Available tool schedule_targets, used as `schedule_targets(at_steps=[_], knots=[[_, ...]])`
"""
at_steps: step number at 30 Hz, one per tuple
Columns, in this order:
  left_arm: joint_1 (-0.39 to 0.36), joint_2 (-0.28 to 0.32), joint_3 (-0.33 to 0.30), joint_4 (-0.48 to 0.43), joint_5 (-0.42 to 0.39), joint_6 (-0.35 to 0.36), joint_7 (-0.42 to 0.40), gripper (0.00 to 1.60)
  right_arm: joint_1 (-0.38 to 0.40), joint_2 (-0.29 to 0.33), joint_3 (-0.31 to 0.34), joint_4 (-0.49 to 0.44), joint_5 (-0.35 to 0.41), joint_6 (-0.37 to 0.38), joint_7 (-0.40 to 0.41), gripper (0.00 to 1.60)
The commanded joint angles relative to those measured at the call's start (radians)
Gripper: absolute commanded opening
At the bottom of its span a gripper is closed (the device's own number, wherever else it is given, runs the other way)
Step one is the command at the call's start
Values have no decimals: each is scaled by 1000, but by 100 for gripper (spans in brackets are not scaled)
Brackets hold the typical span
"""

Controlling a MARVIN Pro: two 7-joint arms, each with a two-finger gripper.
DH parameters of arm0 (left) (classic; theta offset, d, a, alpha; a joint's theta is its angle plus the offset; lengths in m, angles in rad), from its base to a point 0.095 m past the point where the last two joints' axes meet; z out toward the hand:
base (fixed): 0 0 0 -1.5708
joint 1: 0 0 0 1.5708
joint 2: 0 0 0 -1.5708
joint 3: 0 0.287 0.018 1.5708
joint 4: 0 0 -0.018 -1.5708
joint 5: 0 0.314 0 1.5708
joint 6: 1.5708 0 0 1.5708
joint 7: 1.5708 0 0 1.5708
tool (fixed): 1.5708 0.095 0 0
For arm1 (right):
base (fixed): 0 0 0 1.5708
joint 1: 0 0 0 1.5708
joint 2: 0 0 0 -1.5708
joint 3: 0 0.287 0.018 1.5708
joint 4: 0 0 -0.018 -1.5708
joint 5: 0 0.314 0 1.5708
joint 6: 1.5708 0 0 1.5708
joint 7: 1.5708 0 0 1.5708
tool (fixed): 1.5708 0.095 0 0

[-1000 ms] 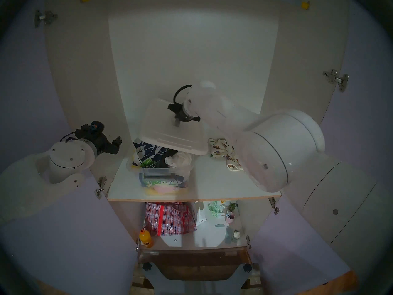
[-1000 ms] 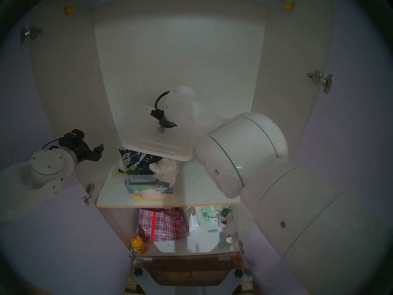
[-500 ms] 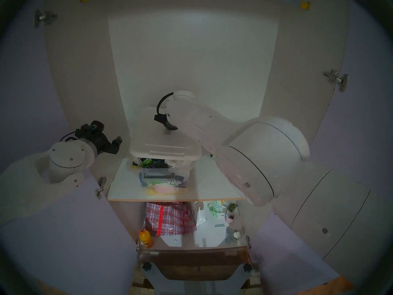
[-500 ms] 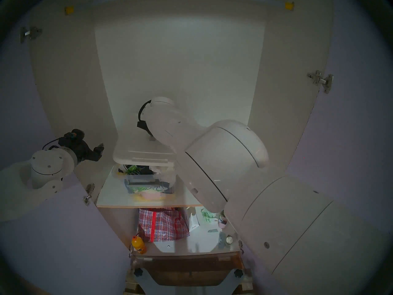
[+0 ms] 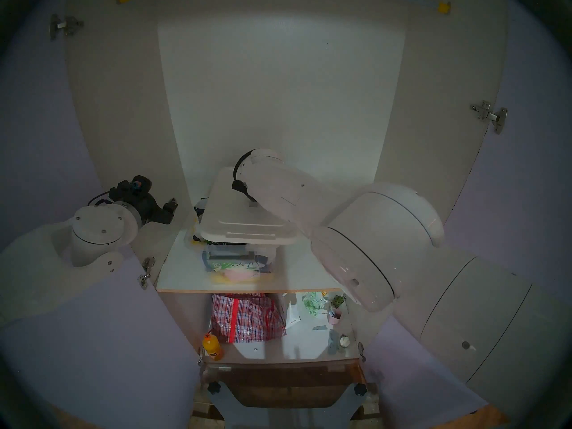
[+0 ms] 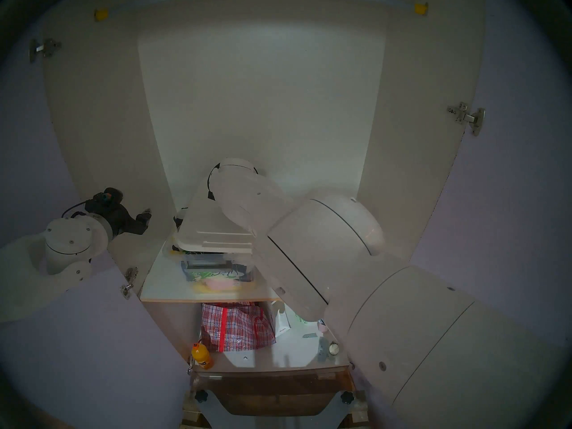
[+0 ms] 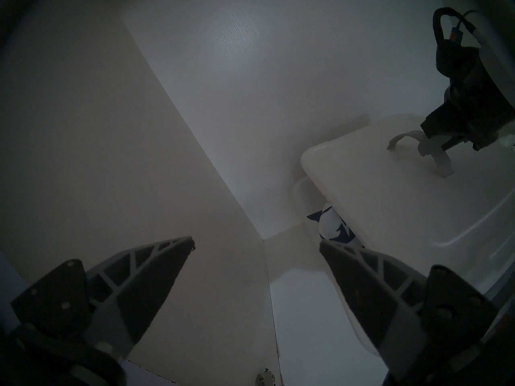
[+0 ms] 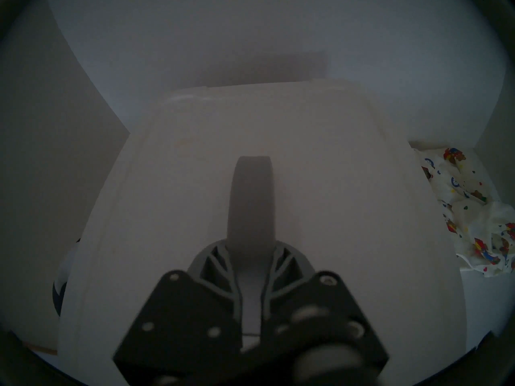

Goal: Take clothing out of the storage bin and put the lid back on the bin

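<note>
The white lid [image 5: 244, 216] lies over the clear storage bin [image 5: 238, 259] on the upper shelf, tilted, with its left side raised over cloth. My right gripper [image 8: 250, 246] is shut on the lid's grey strap handle [image 8: 250, 198], and it also shows from the side in the left wrist view [image 7: 434, 155]. The clothing [image 8: 473, 215], cream-white with small red and blue figures, lies on the shelf to the right of the lid; my right arm hides it in the head views. My left gripper [image 7: 256, 243] hangs open and empty by the cabinet's left wall, left of the bin [image 5: 170, 210].
Navy-and-white leaf cloth [image 7: 333, 229] pokes out from under the lid's left edge. The shelf [image 5: 297, 273] has cabinet walls close on both sides. Below it stand a red plaid bag [image 5: 247, 317], an orange bottle [image 5: 213, 351] and small items [image 5: 334, 313].
My right arm has carried the lid leftward and down from above the bin onto it, covering most of the cloth. The arm now hides the clothing. My left arm has not moved.
</note>
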State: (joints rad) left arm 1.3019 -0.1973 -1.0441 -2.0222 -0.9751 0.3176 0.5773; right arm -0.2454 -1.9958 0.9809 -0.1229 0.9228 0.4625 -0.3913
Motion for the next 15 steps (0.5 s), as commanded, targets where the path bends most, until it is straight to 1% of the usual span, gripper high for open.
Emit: schedule_targets(at_steps=[1, 7, 15], knots=[[-21, 10, -21, -7, 5, -6, 2, 160, 12, -11, 2, -61, 11, -12, 6, 0], [-21, 10, -21, -7, 5, -6, 2, 160, -6, -11, -11, -100, 12, -6, 9, 0], [-21, 9, -20, -7, 5, -5, 2, 160, -37, -11, -66, -169, 14, 0, 11, 0]])
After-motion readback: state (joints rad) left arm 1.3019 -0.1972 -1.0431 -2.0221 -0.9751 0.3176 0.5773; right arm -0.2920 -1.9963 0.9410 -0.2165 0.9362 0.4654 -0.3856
